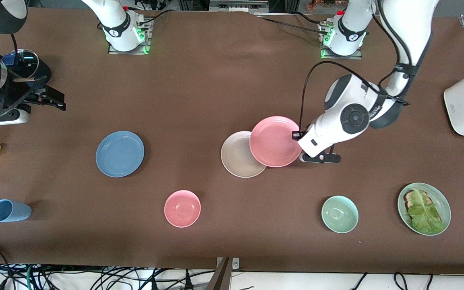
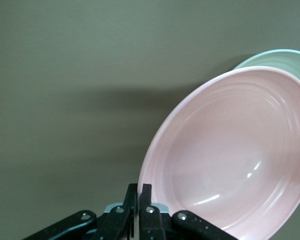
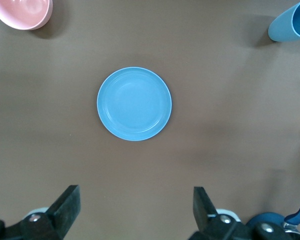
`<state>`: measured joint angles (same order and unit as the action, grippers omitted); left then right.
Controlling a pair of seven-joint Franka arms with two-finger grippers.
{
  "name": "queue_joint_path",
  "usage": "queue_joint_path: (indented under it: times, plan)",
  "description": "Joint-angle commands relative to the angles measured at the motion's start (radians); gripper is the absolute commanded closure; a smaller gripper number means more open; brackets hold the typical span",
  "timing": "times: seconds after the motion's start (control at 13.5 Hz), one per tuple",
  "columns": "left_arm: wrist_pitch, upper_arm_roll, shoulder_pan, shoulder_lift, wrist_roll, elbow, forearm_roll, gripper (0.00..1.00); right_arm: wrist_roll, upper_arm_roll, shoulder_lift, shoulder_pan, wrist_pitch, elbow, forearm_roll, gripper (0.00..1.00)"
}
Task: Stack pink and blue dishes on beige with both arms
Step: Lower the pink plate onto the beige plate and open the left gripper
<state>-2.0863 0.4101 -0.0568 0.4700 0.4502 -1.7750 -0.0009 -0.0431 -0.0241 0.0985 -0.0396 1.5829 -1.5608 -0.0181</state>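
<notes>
pink plate [image 1: 275, 141] | left gripper [image 2: 139, 207] clamps rim, over beige plate [image 1: 236, 157]

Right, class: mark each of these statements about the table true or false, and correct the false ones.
1. The left hand grips the pink plate by its rim. True.
2. The pink plate lies flat and centred on the beige plate. False: it is tilted and overlaps only part of the beige plate.
3. The blue plate lies alone on the table. True.
4. The right hand is shut on the blue plate. False: it is open, above the plate.
5. The blue cup stands upright. False: it lies on its side.
</notes>
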Motion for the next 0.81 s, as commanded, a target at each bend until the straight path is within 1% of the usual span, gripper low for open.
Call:
queue_joint_path:
  times: [0.0, 0.15, 0.22, 0.44, 0.59, 0.74]
  plan:
    - [-0.090, -0.008, -0.067, 0.059, 0.114, 0.009, 0.067, 1.00, -0.001, -0.002, 0.010, 0.021, -0.006, 0.021, 0.003, 0.00]
    - [-0.139, -0.010, -0.119, 0.097, 0.194, 0.017, 0.107, 1.00, 0.008, -0.002, 0.010, 0.026, -0.006, 0.024, 0.003, 0.00]
    - [-0.150, -0.011, -0.132, 0.114, 0.208, 0.035, 0.108, 1.00, 0.006, -0.002, 0.010, 0.027, -0.004, 0.024, 0.001, 0.00]
    - [-0.150, -0.013, -0.156, 0.148, 0.216, 0.066, 0.113, 1.00, 0.003, -0.002, 0.038, 0.032, 0.006, 0.021, 0.003, 0.00]
    - [-0.150, -0.013, -0.159, 0.180, 0.220, 0.107, 0.114, 1.00, -0.004, -0.004, 0.063, 0.032, 0.014, 0.021, 0.004, 0.00]
    - [-0.150, -0.014, -0.164, 0.188, 0.220, 0.114, 0.131, 1.00, -0.005, -0.004, 0.069, 0.030, 0.034, 0.021, 0.004, 0.00]
